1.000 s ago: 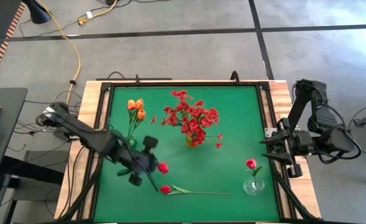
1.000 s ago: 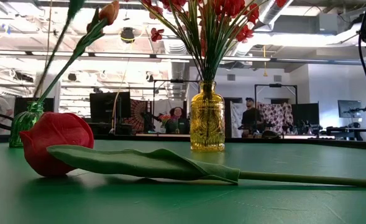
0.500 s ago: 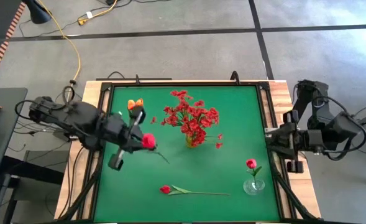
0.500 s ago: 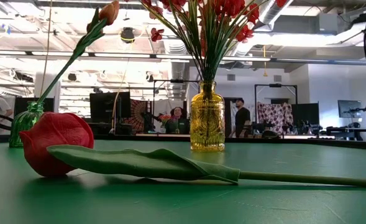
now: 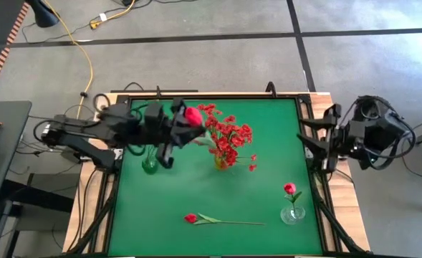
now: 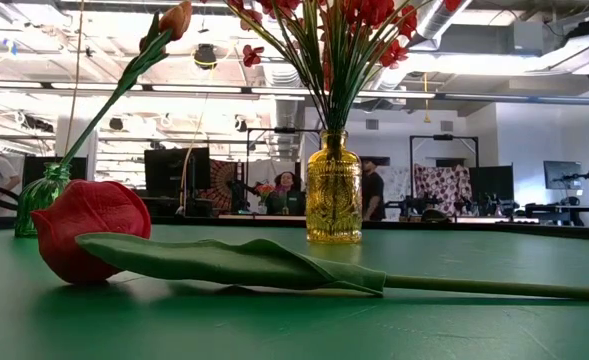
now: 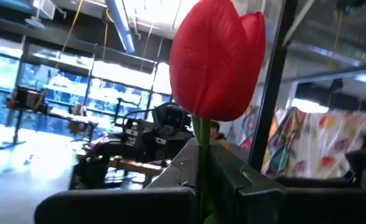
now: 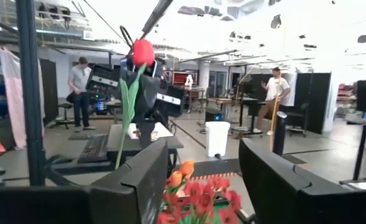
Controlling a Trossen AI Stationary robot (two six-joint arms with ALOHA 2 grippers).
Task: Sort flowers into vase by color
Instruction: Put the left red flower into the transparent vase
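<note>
My left gripper (image 5: 176,130) is up over the table's far-left part, shut on a red tulip whose bud (image 5: 193,115) shows beside the red blossom bunch (image 5: 225,137) in the yellow vase (image 6: 334,190). The left arm covers the orange tulips in the high view; the green vase (image 5: 150,165) stands beneath it, and one orange tulip (image 6: 174,18) shows in the low view. Another red tulip (image 5: 190,218) lies flat near the near edge. A red-pink bud (image 5: 289,188) stands in the clear vase (image 5: 291,213). My right gripper (image 8: 201,186) waits open at the right edge. My left gripper pinches the red tulip's thin green stem (image 7: 201,140) just below the bud (image 7: 217,59), between its two fingers (image 7: 242,177). The flower is lifted clear of the table. In the right wrist view it stands upright, its leaf (image 8: 128,102) hanging down below the bud.
The yellow vase stands at the table's middle, the clear vase near the near-right corner, the green vase at the left. Bare green mat (image 5: 232,193) lies between them. A black frame (image 5: 314,165) edges the table. People stand in the room beyond.
My left gripper has carried the red tulip from low over the table's near-left part upward and toward the far edge, ending beside the red blossoms, and turned so the bud stands upright. My right arm has drawn toward the far edge and turned toward the table.
</note>
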